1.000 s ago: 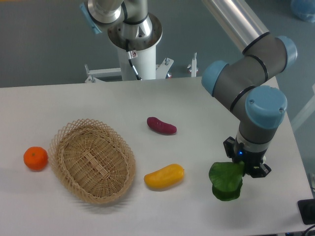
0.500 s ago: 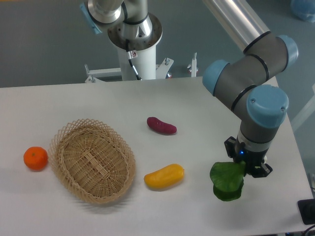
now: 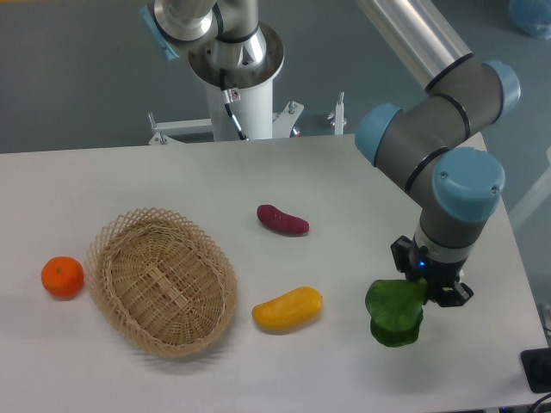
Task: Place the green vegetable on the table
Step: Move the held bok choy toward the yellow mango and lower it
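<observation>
The green vegetable (image 3: 395, 313) is a dark green leafy piece at the front right of the white table (image 3: 344, 189). My gripper (image 3: 428, 295) points straight down and is shut on its upper right part. The leaf hangs well above the tabletop. The fingertips are hidden behind the leaf and the wrist.
A yellow oblong vegetable (image 3: 287, 309) lies left of the green one. A purple oblong vegetable (image 3: 282, 220) lies mid-table. A woven basket (image 3: 162, 281) stands at the left, with an orange (image 3: 63, 277) beside it. The table's right edge is close to my arm.
The gripper and the green vegetable have barely shifted, a few pixels left and back.
</observation>
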